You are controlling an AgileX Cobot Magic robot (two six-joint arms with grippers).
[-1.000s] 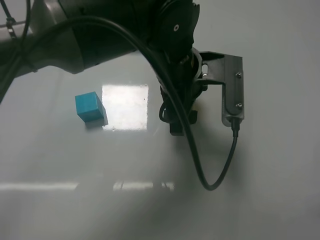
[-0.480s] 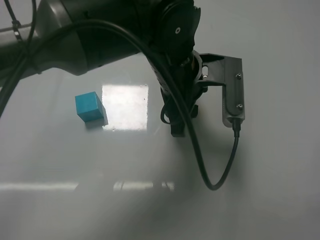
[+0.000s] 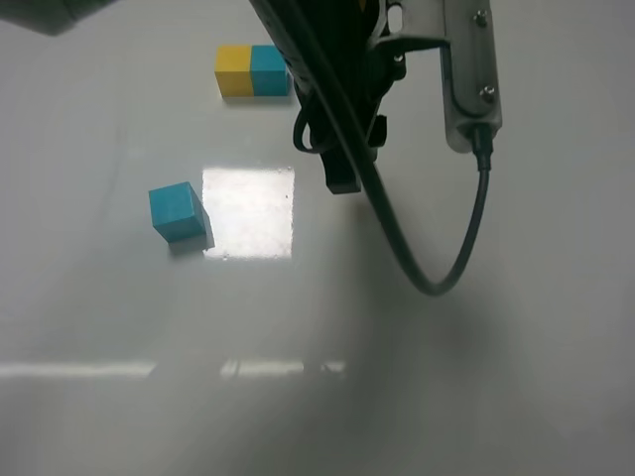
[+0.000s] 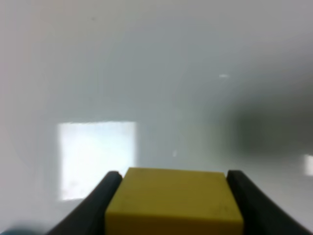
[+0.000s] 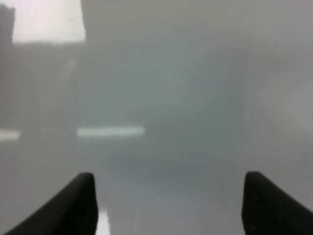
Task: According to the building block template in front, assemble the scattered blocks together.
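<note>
The yellow plastic cube (image 4: 174,203) is clamped between the dark fingers of the left gripper (image 4: 174,182), one finger pressed against each side face, as shown in the left wrist view. The cube appears to be held clear of the glossy white tabletop (image 3: 516,357); contact with the surface cannot be confirmed. The right gripper (image 5: 168,196) is spread apart with nothing between its fingers, and only bare surface is seen beneath it. The teal plastic cube (image 3: 179,211) lies alone on the tabletop, off to the side of the left gripper and well apart from it. The yellow-and-teal template bar (image 3: 253,71) is located beyond the left gripper, near it, with both halves joined flush. Progress is judged as partial: one scattered block is grasped, the other is untouched, and no joint is made yet. The yellow cube must be brought against the teal cube and seated flush to match the template.
</note>
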